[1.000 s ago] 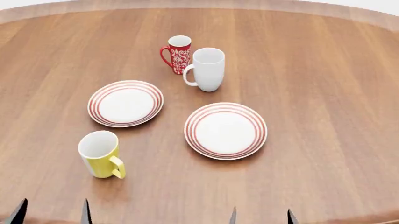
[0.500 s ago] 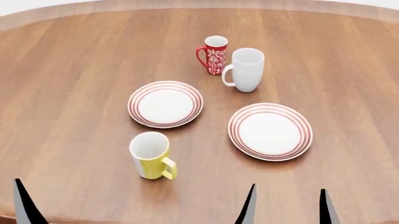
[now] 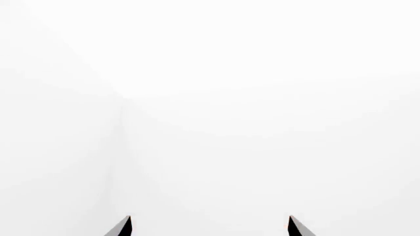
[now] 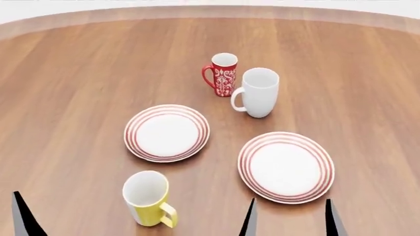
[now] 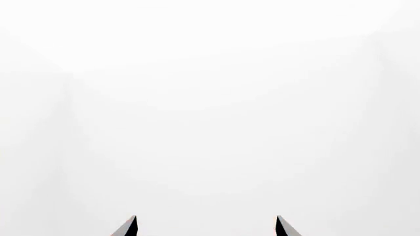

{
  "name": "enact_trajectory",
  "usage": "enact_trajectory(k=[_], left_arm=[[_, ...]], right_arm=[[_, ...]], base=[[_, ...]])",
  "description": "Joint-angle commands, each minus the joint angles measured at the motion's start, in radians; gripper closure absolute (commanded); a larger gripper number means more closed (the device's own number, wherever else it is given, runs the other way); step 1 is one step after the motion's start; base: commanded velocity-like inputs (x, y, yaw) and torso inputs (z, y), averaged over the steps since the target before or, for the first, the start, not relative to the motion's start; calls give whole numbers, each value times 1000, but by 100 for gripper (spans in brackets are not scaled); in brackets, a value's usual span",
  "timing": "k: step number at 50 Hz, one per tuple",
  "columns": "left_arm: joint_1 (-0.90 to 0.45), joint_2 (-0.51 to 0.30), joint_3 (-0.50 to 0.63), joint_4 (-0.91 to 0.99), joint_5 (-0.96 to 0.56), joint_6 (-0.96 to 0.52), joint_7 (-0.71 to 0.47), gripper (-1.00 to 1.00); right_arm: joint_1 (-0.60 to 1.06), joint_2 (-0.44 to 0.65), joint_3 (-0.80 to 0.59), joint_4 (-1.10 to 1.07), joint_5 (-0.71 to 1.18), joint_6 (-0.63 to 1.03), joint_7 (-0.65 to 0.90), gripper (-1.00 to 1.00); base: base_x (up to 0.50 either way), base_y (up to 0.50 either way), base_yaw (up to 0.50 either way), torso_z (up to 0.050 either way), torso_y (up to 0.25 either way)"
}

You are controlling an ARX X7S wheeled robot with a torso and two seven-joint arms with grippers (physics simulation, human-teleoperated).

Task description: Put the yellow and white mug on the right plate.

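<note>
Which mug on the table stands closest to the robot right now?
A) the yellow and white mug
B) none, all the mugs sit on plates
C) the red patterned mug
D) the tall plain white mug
A: in the head view the yellow and white mug stands on bare wood at the near edge, while the red patterned mug and the plain white mug stand farther back, beyond both plates.

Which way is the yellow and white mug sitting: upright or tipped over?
Upright. In the head view the yellow and white mug stands on the table, its open white mouth facing up and its handle at the side.
</note>
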State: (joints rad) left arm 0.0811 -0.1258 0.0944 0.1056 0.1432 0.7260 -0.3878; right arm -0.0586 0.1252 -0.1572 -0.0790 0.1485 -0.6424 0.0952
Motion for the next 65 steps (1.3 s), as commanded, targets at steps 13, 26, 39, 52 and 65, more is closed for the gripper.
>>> enact_trajectory(k=[13,26,39,52,65], left_arm=[[4,-8,4,1,19,6,-10,-100],[3,-18,15,1,21,4,-24,-100],[2,-26,20,13,23,-1,-40,-100],[3,-37,35,4,23,0,-49,-100],[2,-46,49,-5,25,-2,-57,-100]], right_arm=[[-4,23,-56,6,-70,-1,-44,-100],[2,37,-74,8,-70,19,-42,-100],[39,88,-117,-39,-75,294,-76,-100],[170,260,-221,-219,105,874,-320,-100],[270,293,-277,-181,123,995,-400,-100]], base=[[500,-21,0,0,0],[287,0,0,0,0],[0,0,0,0,0],[0,0,0,0,0],[0,0,0,0,0]])
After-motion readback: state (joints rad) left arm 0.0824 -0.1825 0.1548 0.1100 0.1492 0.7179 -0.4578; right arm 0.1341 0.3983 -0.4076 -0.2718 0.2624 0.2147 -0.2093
